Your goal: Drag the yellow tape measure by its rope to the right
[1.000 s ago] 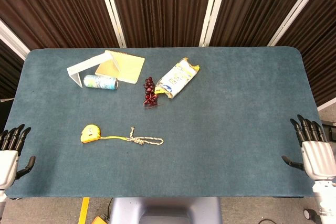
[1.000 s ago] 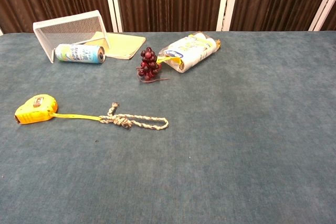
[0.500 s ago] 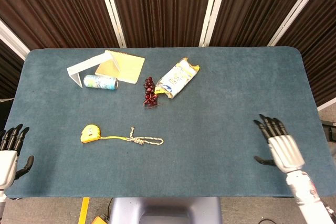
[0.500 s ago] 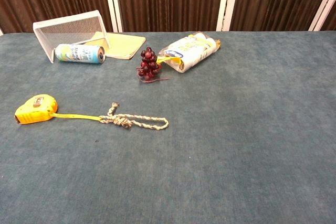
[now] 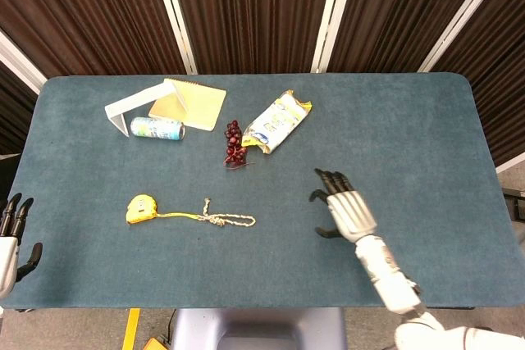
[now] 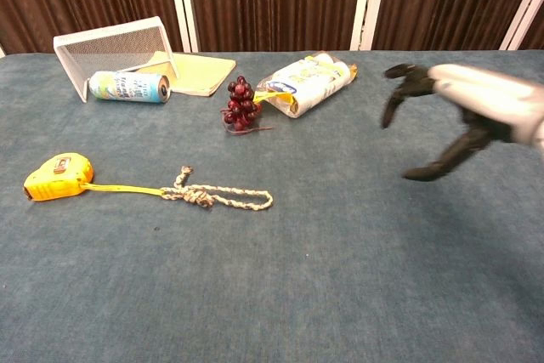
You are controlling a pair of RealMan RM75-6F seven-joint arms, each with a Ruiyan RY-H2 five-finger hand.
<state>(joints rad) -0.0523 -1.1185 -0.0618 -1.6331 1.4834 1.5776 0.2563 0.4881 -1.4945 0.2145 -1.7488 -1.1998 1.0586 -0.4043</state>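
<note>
The yellow tape measure (image 5: 141, 208) (image 6: 59, 175) lies on the blue table at the left. A short yellow strap joins it to a braided rope (image 5: 230, 220) (image 6: 223, 197) that runs rightward and ends in a loop. My right hand (image 5: 343, 206) (image 6: 463, 112) hovers above the table, open with fingers spread, well to the right of the rope's end and apart from it. At the table's left front edge, off the cloth, my left hand (image 5: 11, 237) is open and holds nothing.
A white wire rack (image 5: 131, 107) (image 6: 110, 48), a can (image 5: 157, 128) (image 6: 129, 86) on its side and a yellow notepad (image 5: 190, 103) sit at the back left. Dark grapes (image 5: 235, 144) (image 6: 240, 104) and a snack bag (image 5: 277, 120) (image 6: 308, 78) lie mid-back.
My right hand has swept from the table's right edge leftward toward the middle and now shows in the chest view. The left hand has barely moved. Tape measure and rope have not moved.
</note>
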